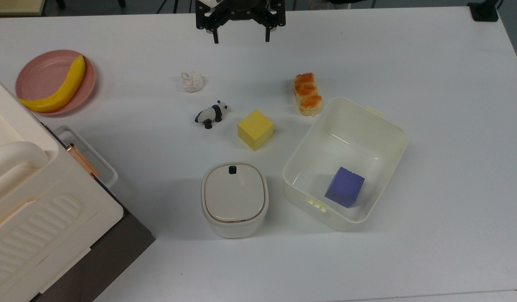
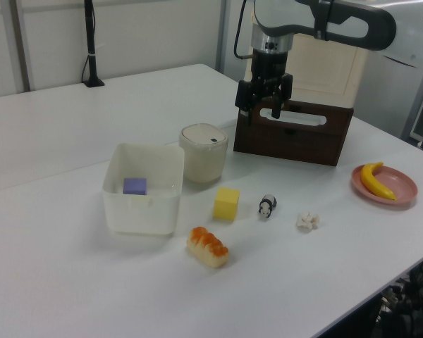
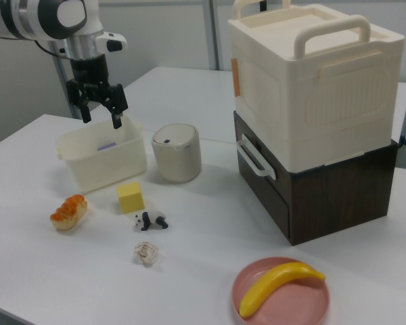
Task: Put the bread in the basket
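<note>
The bread (image 1: 308, 94) (image 2: 208, 246) (image 3: 68, 212), an oblong loaf with an orange-brown top, lies on the white table just outside one corner of the basket (image 1: 390, 126) (image 2: 120, 211) (image 3: 105, 169). The basket is a cream-white tub with a purple cube (image 1: 344, 187) inside. My gripper (image 1: 241, 39) (image 2: 263, 116) (image 3: 101, 120) hangs open and empty high above the table, at the top view's upper edge, well away from the bread.
A yellow cube (image 1: 255, 129), a toy panda (image 1: 211, 114) and a white lumpy ball (image 1: 192, 81) lie near the bread. A lidded cream container (image 1: 235, 199) stands beside the basket. A banana on a pink plate (image 1: 32, 84) and a big ribbed box (image 3: 311, 81) on a dark cabinet (image 3: 325, 196) occupy the top view's left.
</note>
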{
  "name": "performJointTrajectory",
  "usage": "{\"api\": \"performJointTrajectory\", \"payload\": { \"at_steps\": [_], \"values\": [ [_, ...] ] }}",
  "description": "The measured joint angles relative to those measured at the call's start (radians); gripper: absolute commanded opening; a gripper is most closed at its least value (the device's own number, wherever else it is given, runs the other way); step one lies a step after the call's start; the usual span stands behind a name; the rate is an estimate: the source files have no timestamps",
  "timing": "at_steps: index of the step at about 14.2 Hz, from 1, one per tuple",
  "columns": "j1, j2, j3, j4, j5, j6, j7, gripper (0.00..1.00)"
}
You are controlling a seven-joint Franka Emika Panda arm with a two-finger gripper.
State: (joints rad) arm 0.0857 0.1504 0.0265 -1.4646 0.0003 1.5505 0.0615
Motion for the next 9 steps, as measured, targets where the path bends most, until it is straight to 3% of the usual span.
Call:
{"api": "performJointTrajectory", "payload": {
  "at_steps": [9],
  "values": [
    [0.011, 0.0, 0.0, -0.009, 0.0, -0.002, 0.0, 1.0]
  ]
}}
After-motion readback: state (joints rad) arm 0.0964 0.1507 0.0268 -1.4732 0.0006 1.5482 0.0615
